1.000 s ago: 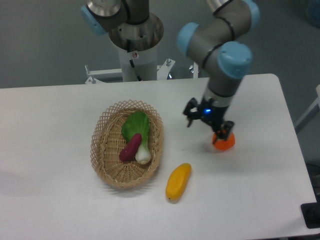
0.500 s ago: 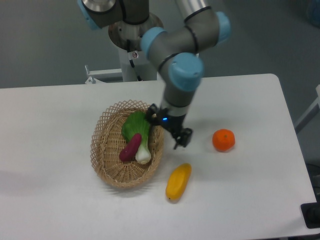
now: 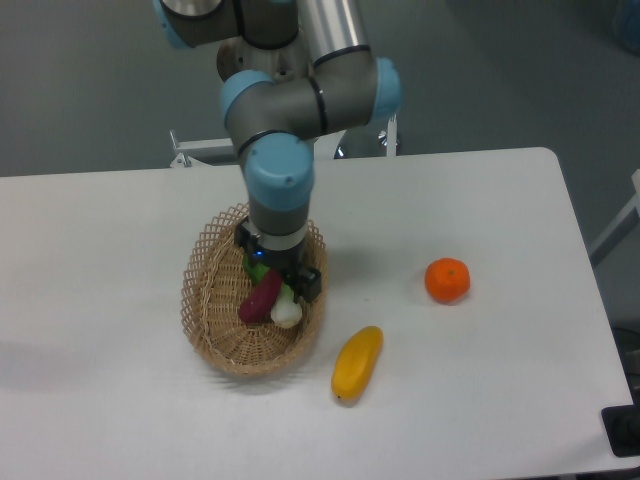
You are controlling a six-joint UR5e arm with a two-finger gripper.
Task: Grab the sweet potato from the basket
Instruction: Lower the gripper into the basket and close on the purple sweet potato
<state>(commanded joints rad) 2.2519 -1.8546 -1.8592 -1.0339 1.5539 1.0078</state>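
The dark purple sweet potato [image 3: 260, 297] lies in the light tan wicker basket [image 3: 203, 300], against a bok choy [image 3: 287, 312] whose leaves are mostly hidden by my arm. My gripper [image 3: 280, 275] hangs over the middle of the basket, just above the upper end of the sweet potato and the bok choy. Its fingers stand apart, one finger [image 3: 309, 284] near the basket's right rim, and it holds nothing. I cannot tell if it touches the vegetables.
A yellow-orange oblong fruit [image 3: 357, 363] lies on the white table just right of the basket. An orange [image 3: 447, 280] sits further right. The arm's base column [image 3: 270, 110] stands behind the basket.
The gripper has swept left from beside the orange, across the table, to over the basket. The orange, yellow fruit and basket contents have not moved.
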